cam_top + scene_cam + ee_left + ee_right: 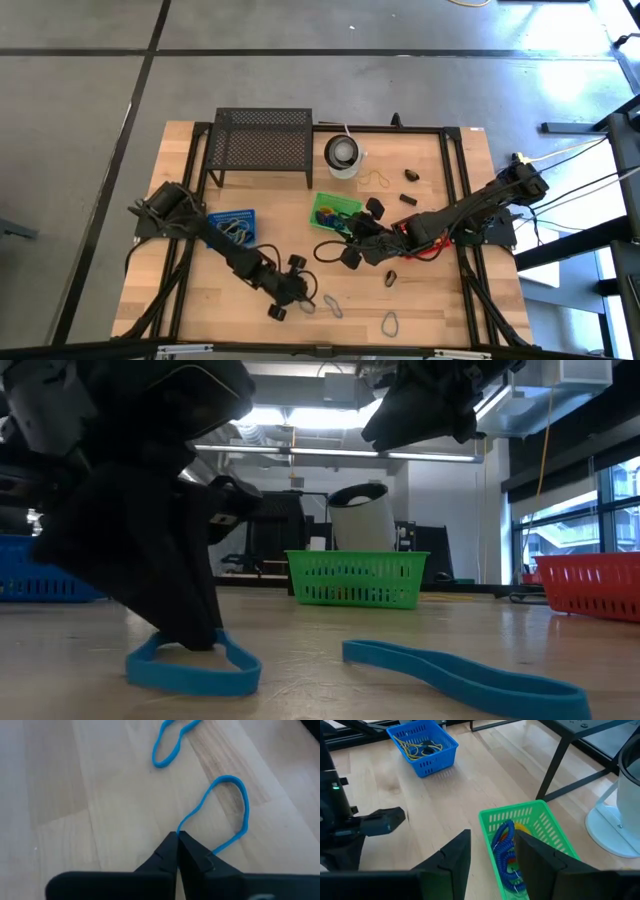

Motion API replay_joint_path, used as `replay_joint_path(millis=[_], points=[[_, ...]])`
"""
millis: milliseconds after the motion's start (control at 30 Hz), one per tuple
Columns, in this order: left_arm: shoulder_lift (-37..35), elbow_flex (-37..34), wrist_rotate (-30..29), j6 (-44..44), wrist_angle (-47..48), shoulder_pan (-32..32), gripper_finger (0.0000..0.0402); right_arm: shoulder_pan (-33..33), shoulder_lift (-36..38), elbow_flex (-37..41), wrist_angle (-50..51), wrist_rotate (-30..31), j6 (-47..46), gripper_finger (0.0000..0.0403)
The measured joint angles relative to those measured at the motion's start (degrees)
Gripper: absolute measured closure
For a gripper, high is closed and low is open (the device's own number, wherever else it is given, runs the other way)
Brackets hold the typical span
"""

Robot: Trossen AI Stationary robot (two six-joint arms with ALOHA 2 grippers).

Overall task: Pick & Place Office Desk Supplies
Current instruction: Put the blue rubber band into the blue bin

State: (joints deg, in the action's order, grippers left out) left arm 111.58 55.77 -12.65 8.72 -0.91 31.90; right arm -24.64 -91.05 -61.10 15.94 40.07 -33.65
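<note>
left gripper (177, 837) pinching thin blue rubber loop (235, 815) | wood-grain table (100, 795) | right gripper (492, 845) released, seemingly empty

A blue rubber band (227, 815) lies flat on the wood, one end pinched; another (172, 742) lies near.

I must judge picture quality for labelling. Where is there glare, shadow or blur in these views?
High view: strong glare on the floor at the upper right; the table is evenly lit. Low view: bright ceiling lights behind, so the left gripper on the blue rubber band is a dark silhouette. Left wrist view: soft focus, faint shadow beside the band. Right wrist view: the right gripper is blurred, the green basket sharp.
</note>
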Motion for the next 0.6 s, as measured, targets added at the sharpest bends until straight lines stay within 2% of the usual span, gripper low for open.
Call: replay_joint_path(millis=[100,400,533,600], points=[[-1.5,-0.2,-5.9,-0.1,0.7,0.9,0.0399,0.0,0.0,0.0,0.0,0.0,0.0,0.0253],[-11.4,-0.5,-36.6,0.3,4.9,4.1,0.0398,0.0,0.0,0.0,0.0,-0.4,0.0,0.0253],[-16.7,-0.3,-52.1,0.0,1.4,6.3,0.0398,0.0,0.0,0.0,0.0,-0.4,0.0,0.0253],[-18.7,-0.3,-57.3,-1.2,-0.8,7.5,0.0398,0.0,0.0,0.0,-0.1,-0.4,0.0,0.0253]])
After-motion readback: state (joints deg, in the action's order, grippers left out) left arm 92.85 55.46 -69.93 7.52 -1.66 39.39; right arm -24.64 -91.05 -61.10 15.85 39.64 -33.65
